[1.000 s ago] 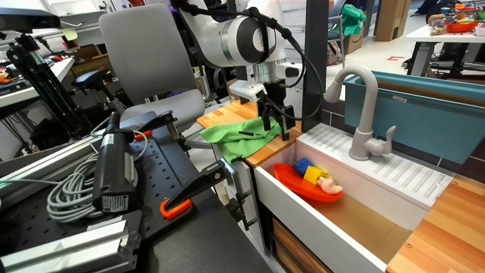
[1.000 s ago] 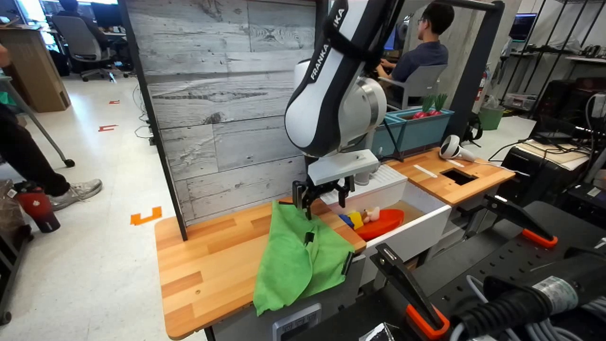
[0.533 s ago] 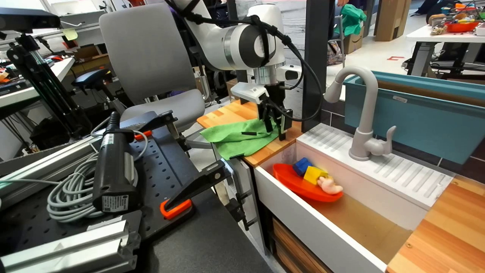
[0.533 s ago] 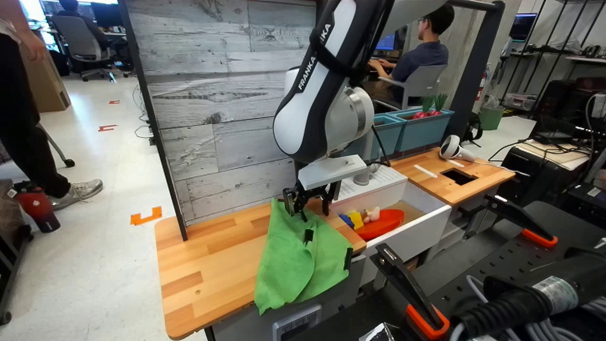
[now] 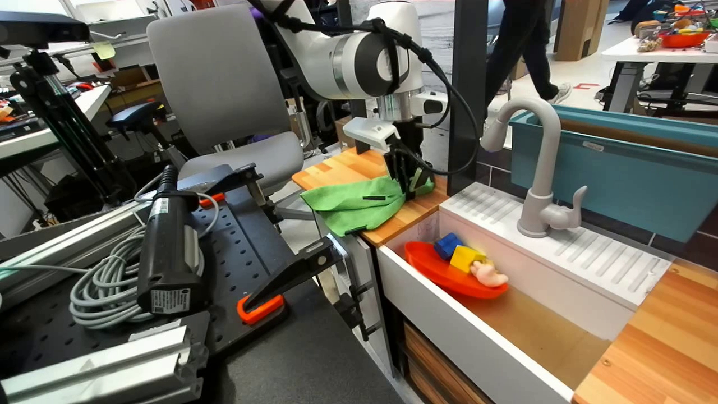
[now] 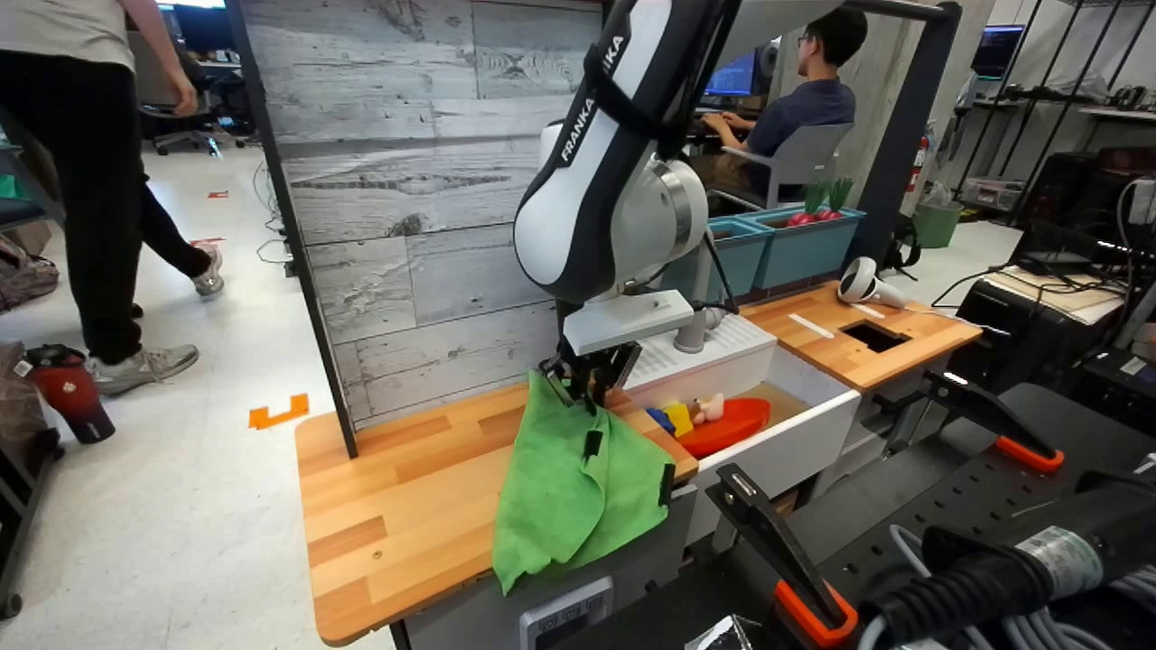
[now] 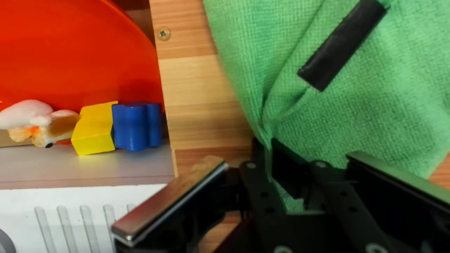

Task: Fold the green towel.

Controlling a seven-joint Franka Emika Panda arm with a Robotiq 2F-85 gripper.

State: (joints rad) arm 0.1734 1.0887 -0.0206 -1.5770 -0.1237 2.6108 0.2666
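In both exterior views, the green towel (image 6: 555,506) lies on the wooden countertop (image 6: 406,492), partly overhanging its edge. In the wrist view, I have the Robotiq gripper (image 7: 268,154) pinching a gathered ridge, probably to draw a fold over.

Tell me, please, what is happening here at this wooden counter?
A robot arm is handling a green towel on the wooden counter. Its end effector is closed on a pinched bit of the cloth. The towel is wrinkled, partly over the counter's edge, and not yet neatly folded. The neighbouring sink holds a red dish and a yellow block.
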